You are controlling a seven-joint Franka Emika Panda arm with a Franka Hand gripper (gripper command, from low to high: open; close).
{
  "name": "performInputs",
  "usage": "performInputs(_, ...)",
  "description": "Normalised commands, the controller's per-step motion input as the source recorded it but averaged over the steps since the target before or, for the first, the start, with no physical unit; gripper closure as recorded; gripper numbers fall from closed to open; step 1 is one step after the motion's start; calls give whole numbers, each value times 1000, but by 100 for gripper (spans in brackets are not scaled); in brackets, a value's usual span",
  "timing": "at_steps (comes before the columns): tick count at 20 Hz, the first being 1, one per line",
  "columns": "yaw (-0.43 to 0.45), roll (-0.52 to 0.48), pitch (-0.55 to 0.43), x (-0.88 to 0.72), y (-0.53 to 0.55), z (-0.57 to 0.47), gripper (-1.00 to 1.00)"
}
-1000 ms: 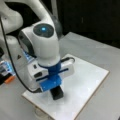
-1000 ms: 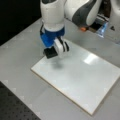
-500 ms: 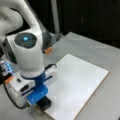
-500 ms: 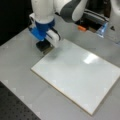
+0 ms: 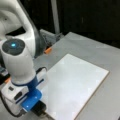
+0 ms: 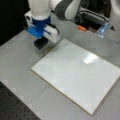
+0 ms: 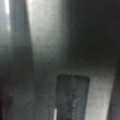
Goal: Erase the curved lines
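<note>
A white board (image 6: 77, 75) is shown lying flat on a grey surface (image 6: 20, 85) in both front views, and its face is seen blank: no curve lines can be made out on it anywhere, so the erasing is judged to be finished or nearly so, though a faint mark too small to be seen cannot be ruled out. The gripper (image 6: 40, 43) is seen off the board, just beyond its 10 o'clock corner in a front view, with a black block (image 6: 40, 43) carried at its tip and held just above the surface. In a front view the same gripper (image 5: 40, 108) is placed at 7 o'clock, beside the board's (image 5: 75, 85) near corner. Whether the jaws are clamped on the block or merely fitted with it cannot be told. An orange object (image 6: 81, 28) is left on the surface at 12 o'clock, well apart from the board. In the wrist view only a dark blurred rectangle (image 7: 72, 97) is shown.
</note>
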Motion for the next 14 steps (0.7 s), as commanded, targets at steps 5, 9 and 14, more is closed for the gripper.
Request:
performInputs(5,31,178,7,333,-195,-103,100)
performInputs(9,3,167,21,285,-164,-37,100)
performInputs(14,-5,152,25,232,-108,12,100)
